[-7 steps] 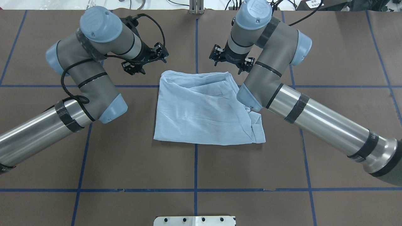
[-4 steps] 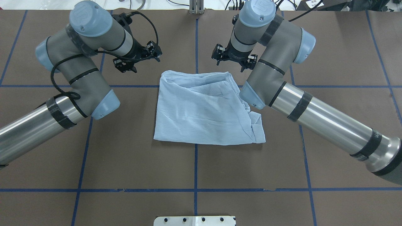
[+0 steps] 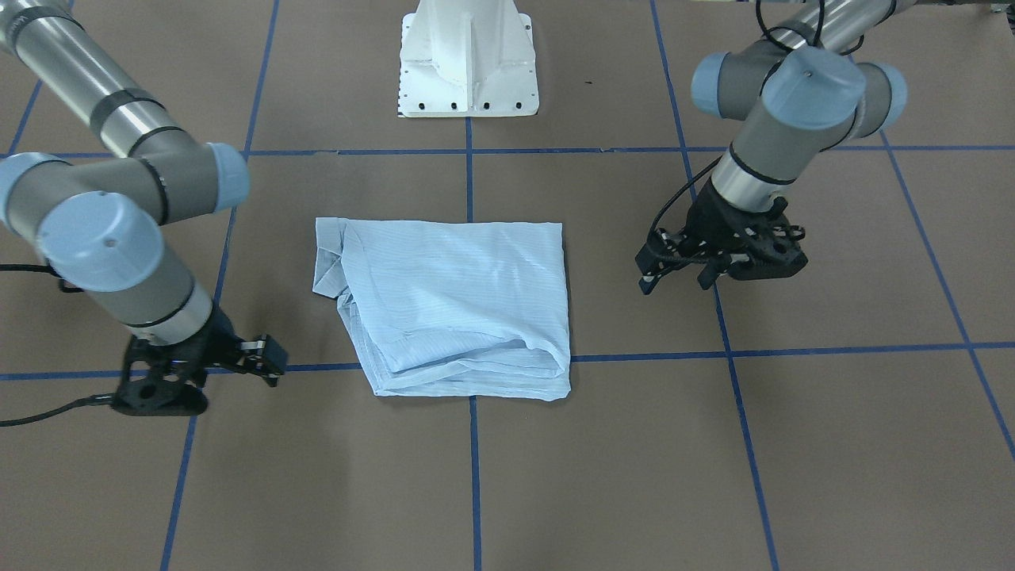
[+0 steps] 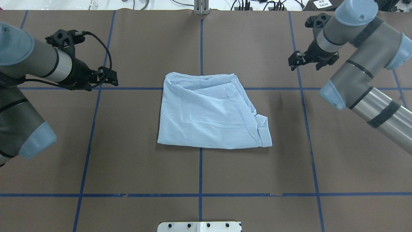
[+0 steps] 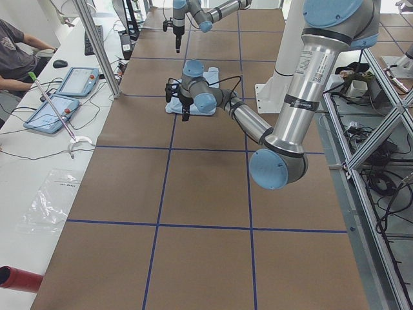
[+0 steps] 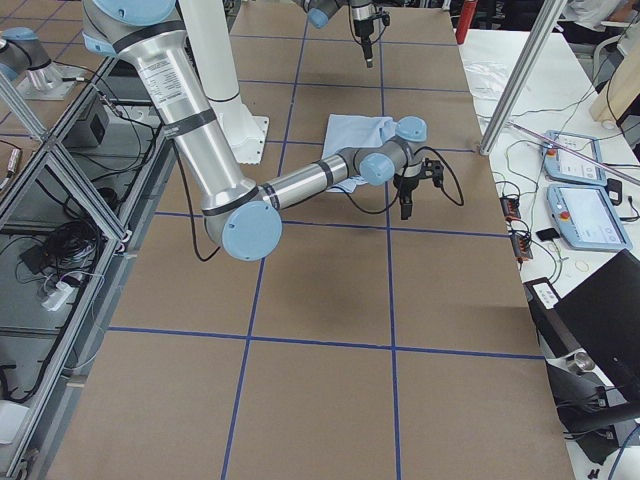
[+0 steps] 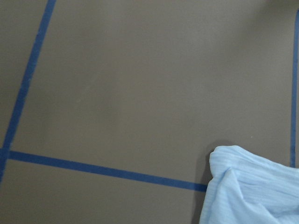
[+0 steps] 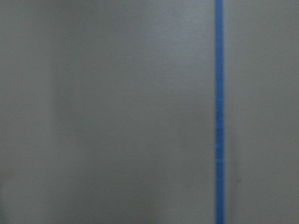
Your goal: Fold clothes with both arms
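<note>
The light-blue pinstriped shirt lies folded into a rough rectangle at the middle of the table, with loose layers at its near right corner; it also shows in the front view. One corner of it shows in the left wrist view. My left gripper is open and empty, well to the left of the shirt, and it appears on the right in the front view. My right gripper is open and empty, off the shirt's far right side. Neither gripper touches the cloth.
The brown table cover carries a grid of blue tape lines. The white pedestal base stands at the robot's edge. In the left side view a person sits by tablets on a side bench beyond the table's far edge.
Both arms have swung outward from the shirt's far edge, the left to the left and the right to the right. The shirt has not moved.
</note>
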Controlling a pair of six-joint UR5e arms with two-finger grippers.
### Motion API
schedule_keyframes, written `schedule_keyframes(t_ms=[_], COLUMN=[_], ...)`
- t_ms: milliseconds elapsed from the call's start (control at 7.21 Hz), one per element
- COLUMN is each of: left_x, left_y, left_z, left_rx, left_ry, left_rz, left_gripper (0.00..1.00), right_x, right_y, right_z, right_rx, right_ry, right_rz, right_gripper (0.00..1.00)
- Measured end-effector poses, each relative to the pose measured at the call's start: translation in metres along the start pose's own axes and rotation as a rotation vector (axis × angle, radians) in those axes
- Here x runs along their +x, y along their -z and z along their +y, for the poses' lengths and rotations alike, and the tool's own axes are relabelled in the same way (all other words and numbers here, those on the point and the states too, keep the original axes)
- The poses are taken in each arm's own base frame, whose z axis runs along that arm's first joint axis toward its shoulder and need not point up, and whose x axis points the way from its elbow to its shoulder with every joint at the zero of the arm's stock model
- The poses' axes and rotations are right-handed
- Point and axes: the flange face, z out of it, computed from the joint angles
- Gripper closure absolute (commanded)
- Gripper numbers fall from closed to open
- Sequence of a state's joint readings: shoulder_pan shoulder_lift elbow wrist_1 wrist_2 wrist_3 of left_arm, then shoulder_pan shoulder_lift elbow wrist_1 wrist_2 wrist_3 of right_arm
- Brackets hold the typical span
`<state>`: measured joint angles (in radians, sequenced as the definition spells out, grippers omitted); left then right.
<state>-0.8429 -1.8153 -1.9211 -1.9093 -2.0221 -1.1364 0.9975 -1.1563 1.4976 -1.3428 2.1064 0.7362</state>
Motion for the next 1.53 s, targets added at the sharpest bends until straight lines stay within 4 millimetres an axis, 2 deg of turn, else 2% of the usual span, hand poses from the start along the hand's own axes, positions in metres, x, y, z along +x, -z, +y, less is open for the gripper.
schedule_keyframes(t_ms=[139,277,416,555,694,832,971,1110,1248,1526], left_x=[-0.034,-0.070,-0.110,-0.153,-0.206,-0.267,-0.329,-0.378,-0.407,-0.433], left_y=[0.022,0.043,0.061,0.075,0.087,0.099,0.110,0.115,0.115,0.107], left_z=[0.019,0.033,0.037,0.031,0.018,0.004,-0.006,-0.011,-0.015,-0.018], left_rx=[0.000,0.002,0.001,-0.009,-0.024,-0.043,-0.058,-0.064,-0.060,-0.035], left_ry=[-0.064,-0.120,-0.179,-0.241,-0.317,-0.394,-0.422,-0.397,-0.372,-0.379], left_rz=[-0.019,-0.048,-0.087,-0.123,-0.160,-0.194,-0.219,-0.237,-0.246,-0.249], left_gripper=[0.01,0.00,0.00,0.00,0.00,0.00,0.00,0.00,0.00,0.00], right_x=[0.058,0.127,0.198,0.265,0.323,0.365,0.398,0.417,0.424,0.431], right_y=[0.008,0.021,0.036,0.051,0.064,0.073,0.078,0.083,0.087,0.087], right_z=[0.018,0.039,0.060,0.084,0.109,0.137,0.164,0.179,0.180,0.188], right_rx=[-0.017,-0.035,-0.044,-0.044,-0.040,-0.041,-0.045,-0.042,-0.033,-0.024], right_ry=[0.037,0.078,0.136,0.194,0.237,0.260,0.255,0.239,0.235,0.225], right_rz=[0.000,-0.013,-0.020,-0.016,-0.008,-0.004,-0.001,0.002,0.005,0.008], right_gripper=[0.00,0.00,0.00,0.00,0.00,0.00,0.00,0.00,0.00,0.00])
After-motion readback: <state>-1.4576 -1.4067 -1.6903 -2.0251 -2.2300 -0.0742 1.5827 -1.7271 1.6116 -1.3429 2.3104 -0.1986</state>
